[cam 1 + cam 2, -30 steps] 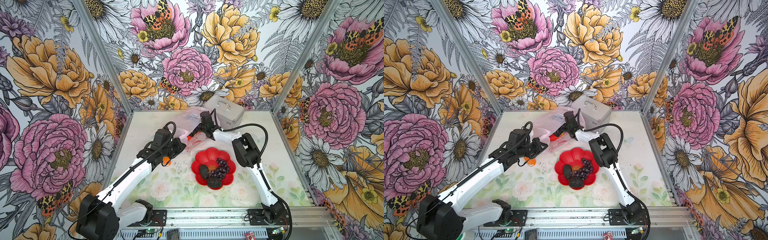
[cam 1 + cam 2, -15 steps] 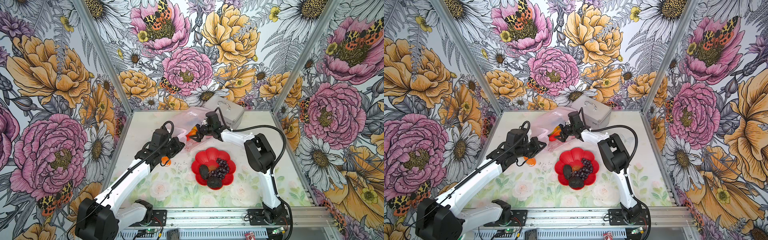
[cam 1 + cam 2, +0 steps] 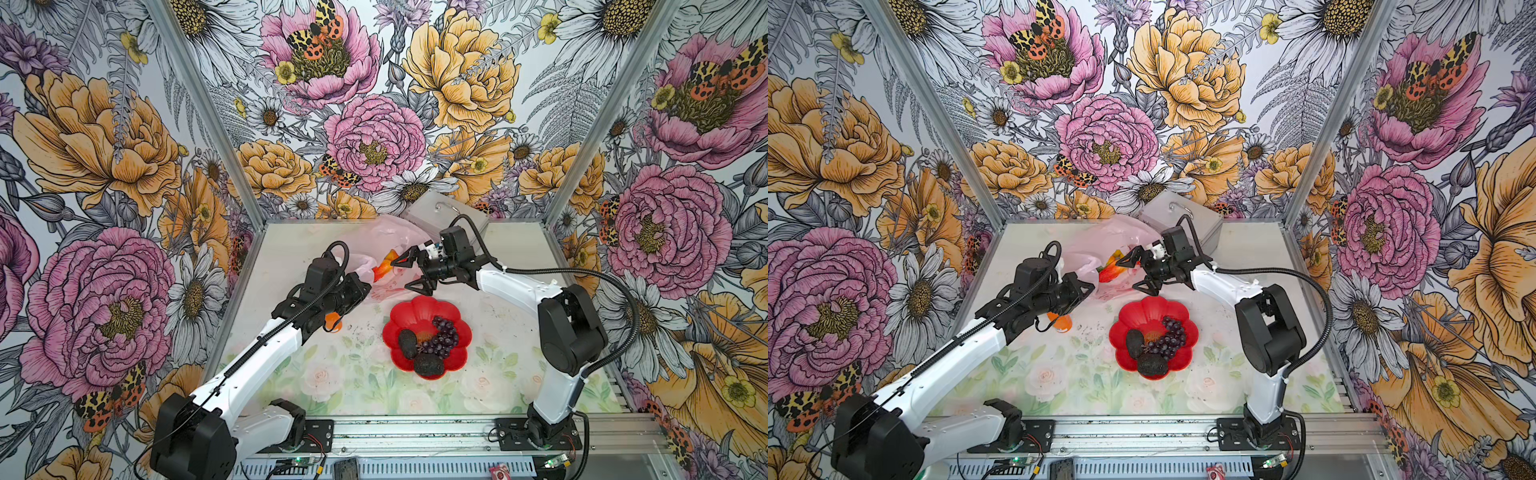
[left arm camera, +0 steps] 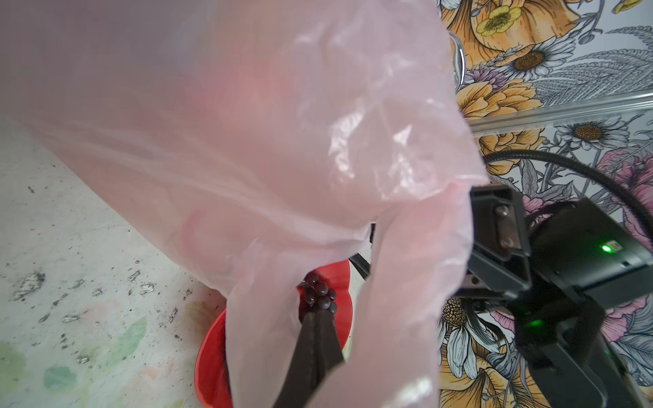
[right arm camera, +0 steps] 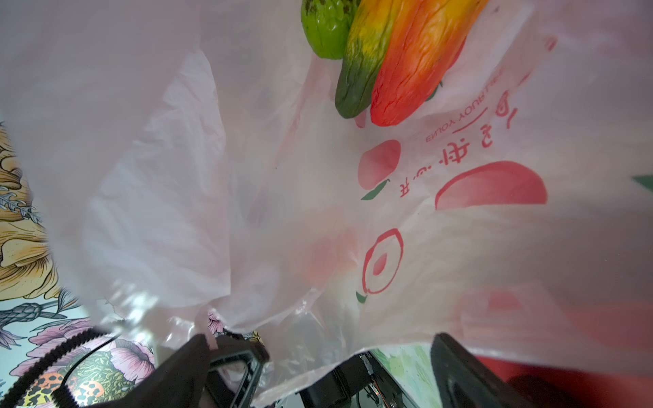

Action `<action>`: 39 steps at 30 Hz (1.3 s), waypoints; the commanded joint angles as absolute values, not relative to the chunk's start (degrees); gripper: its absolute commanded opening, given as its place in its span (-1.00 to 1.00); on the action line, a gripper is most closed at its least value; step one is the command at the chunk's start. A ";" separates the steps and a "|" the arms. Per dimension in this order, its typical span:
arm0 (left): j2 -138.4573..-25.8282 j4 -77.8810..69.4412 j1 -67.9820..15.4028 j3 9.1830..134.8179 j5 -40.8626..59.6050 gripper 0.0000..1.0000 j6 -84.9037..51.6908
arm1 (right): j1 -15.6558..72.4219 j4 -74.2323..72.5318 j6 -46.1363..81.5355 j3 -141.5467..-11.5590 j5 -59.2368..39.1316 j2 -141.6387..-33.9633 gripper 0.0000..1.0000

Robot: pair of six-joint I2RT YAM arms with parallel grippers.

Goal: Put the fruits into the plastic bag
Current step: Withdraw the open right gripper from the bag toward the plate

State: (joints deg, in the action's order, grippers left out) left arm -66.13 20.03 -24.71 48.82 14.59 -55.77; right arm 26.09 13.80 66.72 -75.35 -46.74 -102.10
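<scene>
- Since a second ago the right gripper point(image 3: 403, 274) has pulled back toward its own side, out of the mouth of the thin translucent pink plastic bag point(image 3: 374, 237). Its jaws are spread wide with nothing in them.
- The left gripper point(image 3: 1088, 287) is clamped shut. From its wrist view it looks pinched on the bag's handle film, propping the mouth up. It has barely budged over that second.
- Fruit-wise, the toy mangoes, red-orange and yellow-green point(image 5: 417, 63), plus a wrinkly green fruit point(image 5: 327, 28), lie inside the bag right near the opening.
- The dark purple toy grapes point(image 3: 442, 336) and two black bumpy avocados point(image 3: 408, 344) are on the red flower-shaped plate point(image 3: 417, 305), just in front of the bag.
- Worry one: the mangoes sit so close to the mouth that if the left pinch slips or dips, the film sags and they could slide out onto the table point(image 3: 332, 374).
- Worry two: the right gripper's lower finger hangs just beside the bag's loose edge and close over the plate rim. Heading for the grapes from there could snag the film or nudge the plate.
- Worry three: the grapes look like a floppy bunch, so a shallow pinch might drop them short of the bag.
- The orange capped bottle point(image 3: 334, 325) under the left arm and the silver metal case point(image 3: 451, 212) behind the bag haven't shifted either.
</scene>
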 commanded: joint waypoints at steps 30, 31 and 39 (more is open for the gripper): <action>-65.35 16.39 -29.56 47.86 10.11 -1.00 -58.10 | 38.62 50.80 23.29 -78.12 -22.21 -94.54 0.89; -64.98 16.52 -29.46 47.58 10.10 -1.00 -58.14 | 39.11 50.80 23.38 -78.34 -21.87 -95.38 0.86; -61.94 17.44 -28.65 45.63 10.16 -1.00 -58.27 | 42.12 50.91 23.65 -80.58 -19.36 -100.28 0.76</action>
